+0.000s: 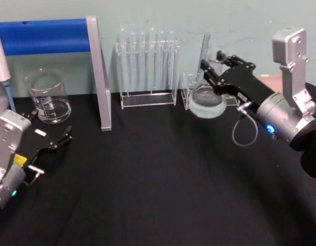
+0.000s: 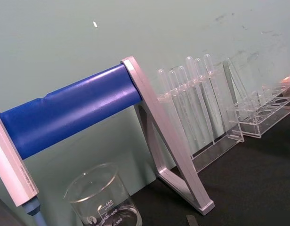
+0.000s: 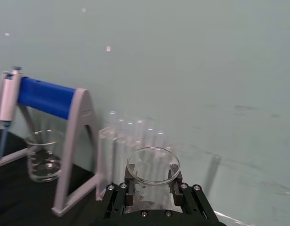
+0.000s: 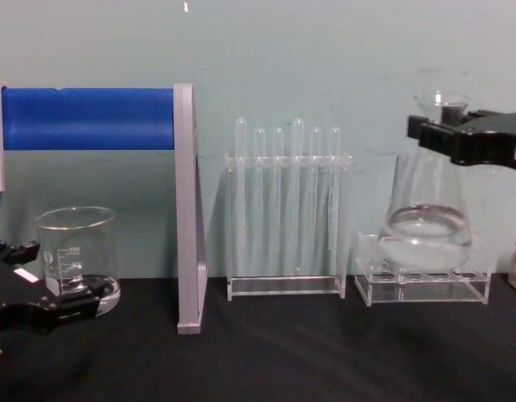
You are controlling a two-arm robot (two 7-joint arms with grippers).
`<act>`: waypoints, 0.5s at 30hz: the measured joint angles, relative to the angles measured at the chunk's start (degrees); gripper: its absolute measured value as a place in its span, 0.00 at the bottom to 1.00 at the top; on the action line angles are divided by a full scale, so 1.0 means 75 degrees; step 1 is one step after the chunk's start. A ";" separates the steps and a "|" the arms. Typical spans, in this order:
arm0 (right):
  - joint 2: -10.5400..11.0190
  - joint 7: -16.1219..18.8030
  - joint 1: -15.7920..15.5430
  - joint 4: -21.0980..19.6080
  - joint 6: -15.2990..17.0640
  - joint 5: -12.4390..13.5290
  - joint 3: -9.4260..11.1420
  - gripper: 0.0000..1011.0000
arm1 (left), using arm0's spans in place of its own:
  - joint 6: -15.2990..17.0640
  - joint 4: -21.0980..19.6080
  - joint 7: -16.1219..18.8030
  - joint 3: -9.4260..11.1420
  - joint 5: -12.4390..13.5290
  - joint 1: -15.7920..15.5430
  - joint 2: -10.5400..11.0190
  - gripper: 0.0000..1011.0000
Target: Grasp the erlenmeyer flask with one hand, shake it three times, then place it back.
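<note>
The erlenmeyer flask (image 1: 206,101) is a clear glass cone holding a little clear liquid. It hangs tilted above the black table at the back right. My right gripper (image 1: 213,64) is shut on its narrow neck. In the chest view the flask (image 4: 425,219) hangs in front of a low clear rack, with the hand (image 4: 446,127) gripping just under the flared rim. The right wrist view looks down onto the flask's rim (image 3: 153,165) between the black fingers (image 3: 119,194). My left gripper (image 1: 49,128) rests open near the table's left side, also seen in the chest view (image 4: 44,276).
A glass beaker (image 1: 47,97) stands at the back left beside a grey stand with a blue bar (image 1: 45,36) holding a pipette (image 1: 1,61). A clear rack of test tubes (image 1: 147,66) stands mid-back. A low clear rack (image 4: 421,289) sits under the flask.
</note>
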 joint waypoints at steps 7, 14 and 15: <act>-0.0092 -0.0069 -0.0003 0.0065 -0.0003 -0.0103 0.0234 0.44 | 0.0000 0.0000 0.0000 0.0000 0.0000 0.0000 0.0000 0.99; -0.0211 0.0306 -0.0143 -0.0196 0.0023 -0.0089 0.0126 0.44 | 0.0000 0.0000 0.0000 0.0000 0.0000 0.0000 0.0000 0.99; -0.0227 0.0399 -0.0181 -0.0272 0.0043 -0.0063 0.0061 0.44 | 0.0000 0.0000 0.0000 0.0000 0.0000 0.0001 0.0000 0.99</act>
